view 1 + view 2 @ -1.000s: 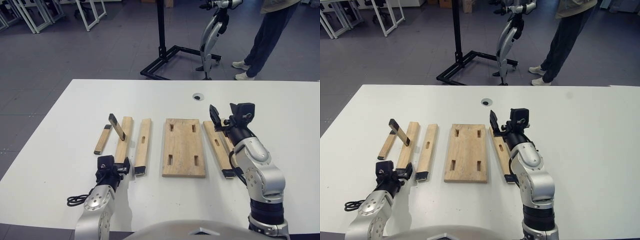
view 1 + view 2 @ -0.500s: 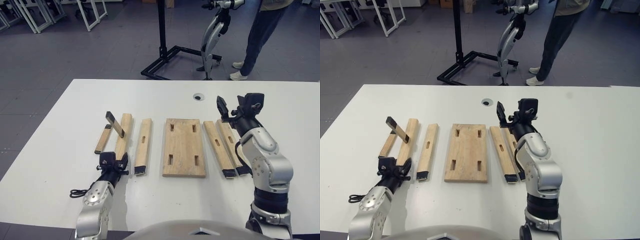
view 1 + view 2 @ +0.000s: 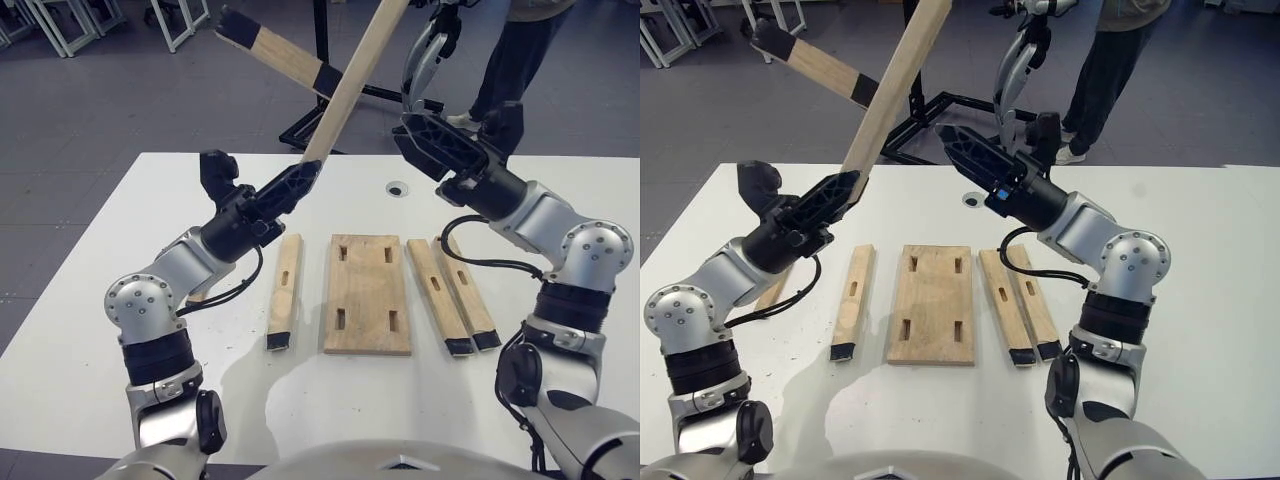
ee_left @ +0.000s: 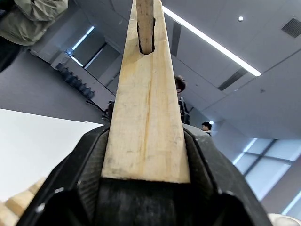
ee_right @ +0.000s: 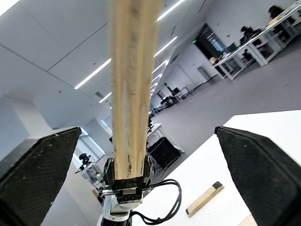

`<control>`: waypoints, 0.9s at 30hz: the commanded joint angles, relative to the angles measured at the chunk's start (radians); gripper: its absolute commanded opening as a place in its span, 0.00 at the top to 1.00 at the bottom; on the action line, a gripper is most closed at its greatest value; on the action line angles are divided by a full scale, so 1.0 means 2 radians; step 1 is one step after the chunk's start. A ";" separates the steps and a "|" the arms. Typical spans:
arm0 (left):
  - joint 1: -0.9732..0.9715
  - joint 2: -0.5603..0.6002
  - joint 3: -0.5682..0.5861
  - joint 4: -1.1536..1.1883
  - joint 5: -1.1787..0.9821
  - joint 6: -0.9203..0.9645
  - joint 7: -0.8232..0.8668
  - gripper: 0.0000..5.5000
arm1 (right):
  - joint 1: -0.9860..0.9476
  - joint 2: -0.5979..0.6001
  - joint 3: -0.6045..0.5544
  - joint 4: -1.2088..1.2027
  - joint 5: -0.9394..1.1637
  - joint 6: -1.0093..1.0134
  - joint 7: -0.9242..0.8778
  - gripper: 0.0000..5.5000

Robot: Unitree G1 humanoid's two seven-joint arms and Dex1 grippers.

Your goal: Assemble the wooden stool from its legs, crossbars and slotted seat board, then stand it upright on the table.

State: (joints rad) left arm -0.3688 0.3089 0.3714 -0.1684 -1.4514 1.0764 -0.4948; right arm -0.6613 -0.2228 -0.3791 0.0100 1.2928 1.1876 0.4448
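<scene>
- White table (image 3: 110, 240) carries the slotted wooden seat board (image 3: 367, 292) at mid-frame. One pale slotted leg (image 3: 285, 290) lies to its left and a pair of slotted legs (image 3: 433, 295) just to its right.
- My left gripper (image 3: 305, 175) is clamped on a long wooden leg (image 3: 350, 80), tilted toward the top edge, with a black-tipped crossbar (image 3: 285, 58) through its slot.
- My right gripper (image 3: 400, 128) gapes wide, empty, near that leg.
- Black floor stand (image 3: 322, 30) stands behind.

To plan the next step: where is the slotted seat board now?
In the left eye view the seat board lies flat on the table, between a single leg on its left and two legs on its right.
</scene>
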 commanded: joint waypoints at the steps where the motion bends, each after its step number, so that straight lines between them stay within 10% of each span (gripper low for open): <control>1: -0.004 0.008 -0.035 -0.011 0.007 0.004 -0.006 0.63 | -0.016 -0.003 0.009 0.000 0.055 0.025 0.002 0.05; 10: 0.021 0.018 -0.086 -0.026 0.018 0.008 -0.030 0.63 | -0.001 -0.007 0.047 -0.013 0.098 0.030 -0.001 0.05; 27: 0.037 0.035 -0.104 -0.018 0.064 -0.010 -0.065 0.63 | 0.012 -0.058 0.073 -0.014 0.145 0.047 0.034 0.58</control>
State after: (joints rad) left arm -0.3125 0.3535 0.1551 -0.2238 -1.3830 1.0841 -0.6464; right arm -0.6361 -0.3260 -0.2425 0.0098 1.5407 1.2619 0.4603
